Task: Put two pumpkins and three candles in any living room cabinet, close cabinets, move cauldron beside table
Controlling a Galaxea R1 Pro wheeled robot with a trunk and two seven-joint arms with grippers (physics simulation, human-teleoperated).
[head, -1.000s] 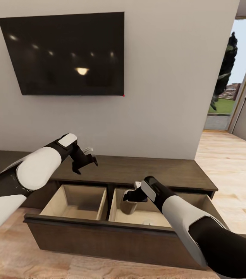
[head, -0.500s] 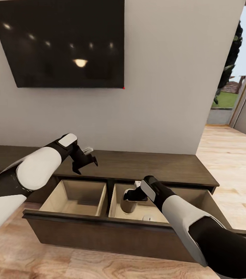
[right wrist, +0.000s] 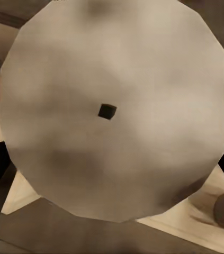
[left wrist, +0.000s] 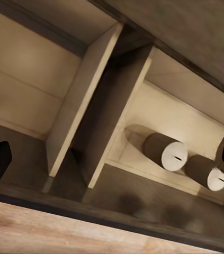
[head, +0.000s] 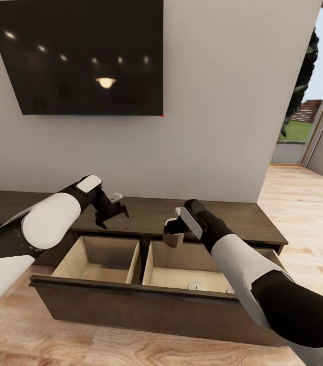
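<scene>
A brown candle [head: 173,240] hangs above the cabinet's [head: 146,305] open drawer holding two candles [left wrist: 166,152].

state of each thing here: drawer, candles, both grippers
cabinet drawer: pulled open
right gripper: shut on a candle, above the drawer
held candle: gripped, not yet released
two candles: standing upright in the drawer
left gripper: open, empty

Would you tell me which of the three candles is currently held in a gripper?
The candle in the right gripper, above the drawer; the other two candles stand inside.
</scene>
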